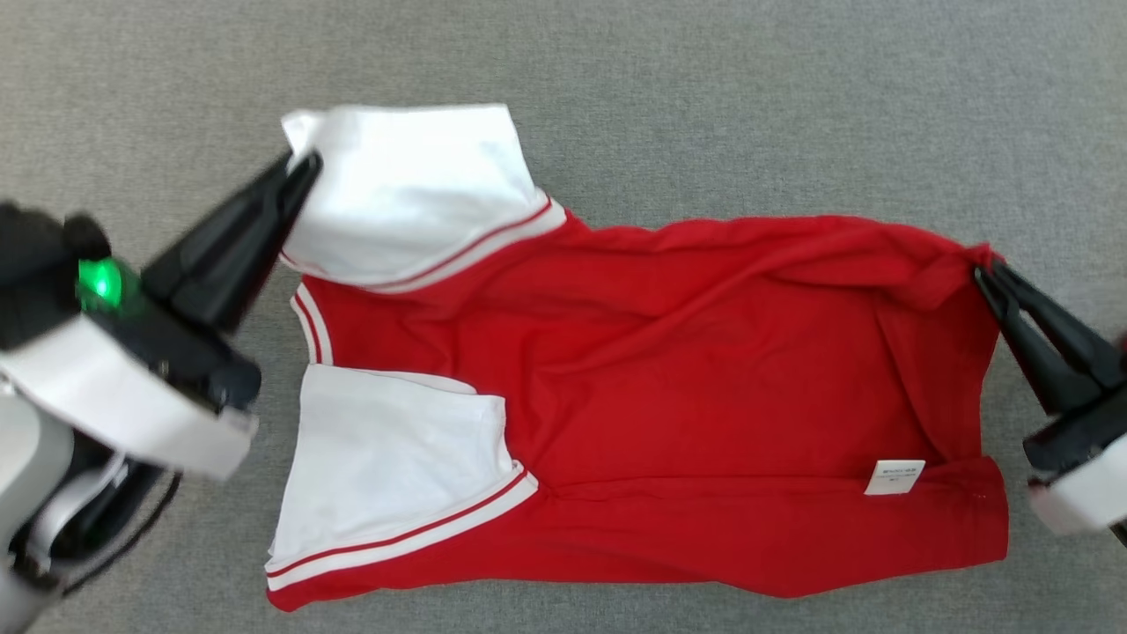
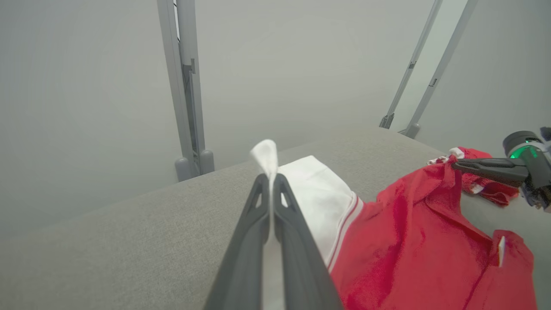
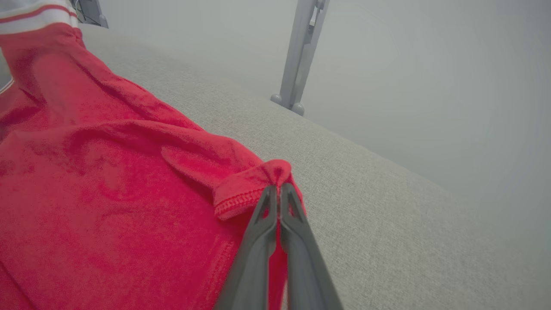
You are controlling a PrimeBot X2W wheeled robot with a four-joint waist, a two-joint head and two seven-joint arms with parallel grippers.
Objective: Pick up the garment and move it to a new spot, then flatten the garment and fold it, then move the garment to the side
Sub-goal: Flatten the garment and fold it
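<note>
My garment [image 1: 687, 370] is red, with white sleeves [image 1: 414, 194] edged in white trim [image 1: 401, 534] carrying thin red stripes. A white label [image 1: 894, 476] sits near the garment's hem. Under the garment, the table [image 1: 792, 106] is flecked grey. My left pincer [image 1: 302, 165] and right pincer [image 1: 985, 272] are black.

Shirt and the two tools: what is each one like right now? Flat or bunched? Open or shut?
shirt: spread on the grey surface, wrinkled, pinched at two ends.
far sleeve: white, corner pinched and lifted.
near sleeve: lying flat, nothing holding it.
label: showing on the red cloth.
left tool: shut on the far sleeve.
right tool: shut on the shirt's bunched red hem corner.
</note>
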